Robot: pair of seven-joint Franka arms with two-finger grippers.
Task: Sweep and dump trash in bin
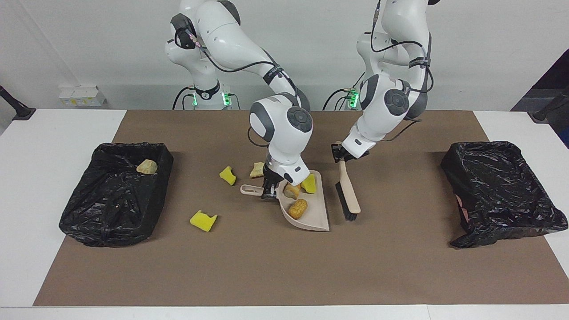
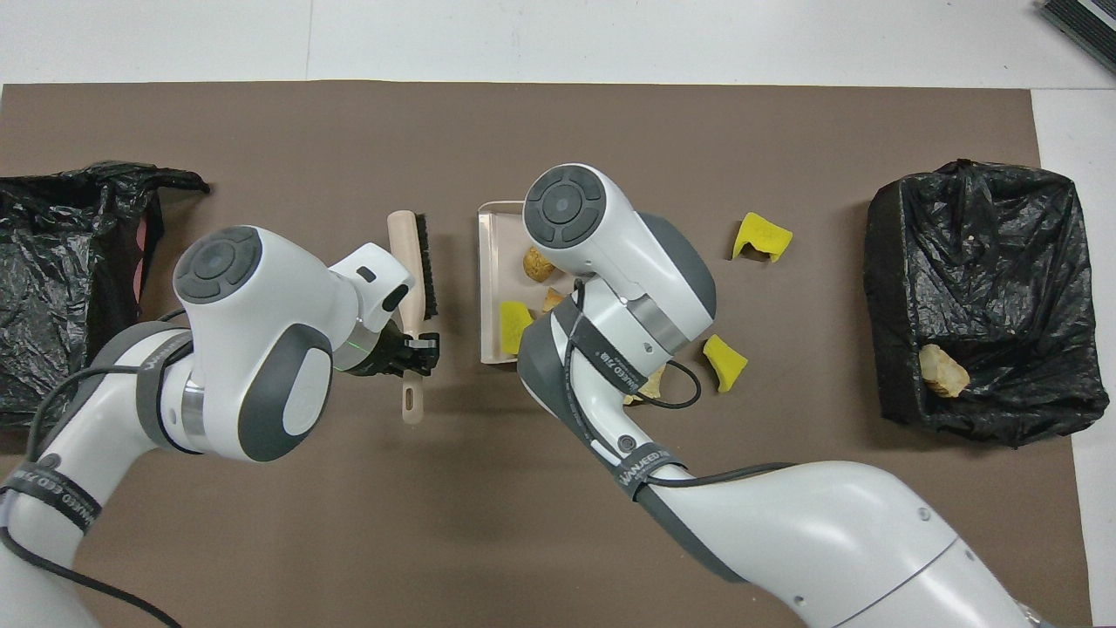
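My right gripper (image 1: 268,190) is shut on the handle of the beige dustpan (image 1: 311,215), which lies mid-mat. In the pan are three pieces of trash: a yellow chunk (image 1: 310,183), a tan lump (image 1: 291,191) and an orange lump (image 1: 297,208). My left gripper (image 1: 341,154) is shut on the handle of the beige brush (image 1: 351,198). The brush stands a short gap from the pan's open edge, toward the left arm's end, with its black bristles (image 2: 426,270) facing the pan (image 2: 490,262). Loose trash lies on the mat: two yellow chunks (image 1: 228,175) (image 1: 203,221) and a tan lump (image 1: 257,170).
A black-lined bin (image 1: 111,200) at the right arm's end of the mat holds a tan lump (image 1: 146,166). A second black-lined bin (image 1: 502,191) sits at the left arm's end. The brown mat (image 1: 284,266) covers the white table.
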